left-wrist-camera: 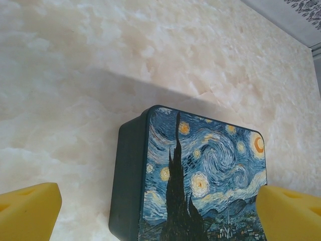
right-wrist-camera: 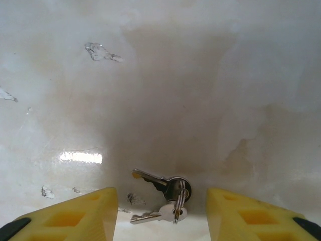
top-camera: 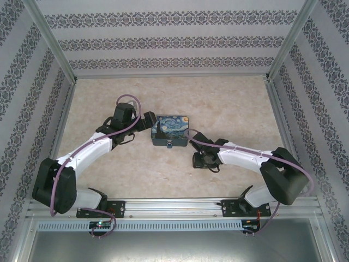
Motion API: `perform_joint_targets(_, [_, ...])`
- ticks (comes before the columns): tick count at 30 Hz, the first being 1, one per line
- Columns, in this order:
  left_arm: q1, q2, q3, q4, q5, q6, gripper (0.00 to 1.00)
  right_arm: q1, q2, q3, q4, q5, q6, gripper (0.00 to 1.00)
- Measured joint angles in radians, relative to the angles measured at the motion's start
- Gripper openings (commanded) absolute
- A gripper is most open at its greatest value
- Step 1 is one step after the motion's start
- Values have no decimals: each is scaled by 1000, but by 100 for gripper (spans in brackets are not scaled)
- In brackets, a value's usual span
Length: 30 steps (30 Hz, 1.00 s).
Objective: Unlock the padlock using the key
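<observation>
Two silvery keys [right-wrist-camera: 168, 197] on one ring lie flat on the marbled table, between the yellow fingers [right-wrist-camera: 75, 213] of my right gripper [right-wrist-camera: 160, 213]. That gripper is open, with a gap on each side of the keys. In the top view it [top-camera: 200, 161] hangs low, right of and nearer than the painted tin [top-camera: 171, 131]. The padlock [top-camera: 170, 145] is a tiny pale piece at the tin's near side. My left gripper [left-wrist-camera: 160, 211] is wide open, its yellow fingers [left-wrist-camera: 27, 211] held above the table to the left of the starry-night tin [left-wrist-camera: 200, 181]; in the top view it [top-camera: 146, 123] is at the tin's left end.
Patterned walls with metal posts [top-camera: 52, 43] close off the left, back and right of the table. The aluminium rail [top-camera: 174, 206] carrying both arm bases runs along the near edge. A few scuff marks [right-wrist-camera: 100, 51] spot the table surface.
</observation>
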Motion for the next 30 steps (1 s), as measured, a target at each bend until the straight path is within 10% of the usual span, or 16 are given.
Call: perform_joint_targets(30, [0, 0, -28, 8, 30, -20, 100, 59, 30, -2, 5, 109, 57, 38])
